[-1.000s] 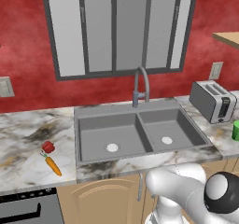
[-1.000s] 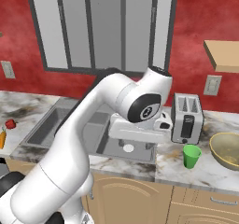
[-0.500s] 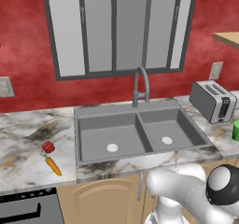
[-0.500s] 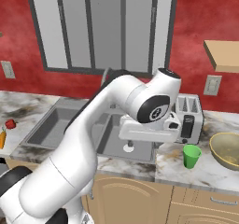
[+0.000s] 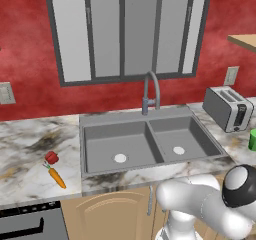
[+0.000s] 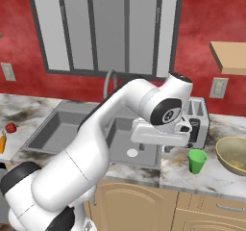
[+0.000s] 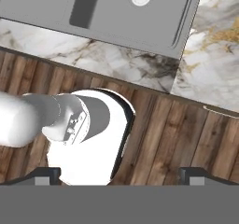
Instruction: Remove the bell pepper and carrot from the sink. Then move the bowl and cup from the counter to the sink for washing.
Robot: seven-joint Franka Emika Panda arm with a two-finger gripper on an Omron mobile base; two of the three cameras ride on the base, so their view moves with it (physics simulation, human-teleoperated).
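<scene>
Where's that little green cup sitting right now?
The cup stands upright on the marble counter to the right of the sink, in the right base view, between the toaster behind it and the bowl.

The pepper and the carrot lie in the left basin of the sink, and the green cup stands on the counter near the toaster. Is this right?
Not quite. The pepper and the carrot lie on the counter left of the sink, as the left base view shows. The cup does stand near the toaster.
</scene>
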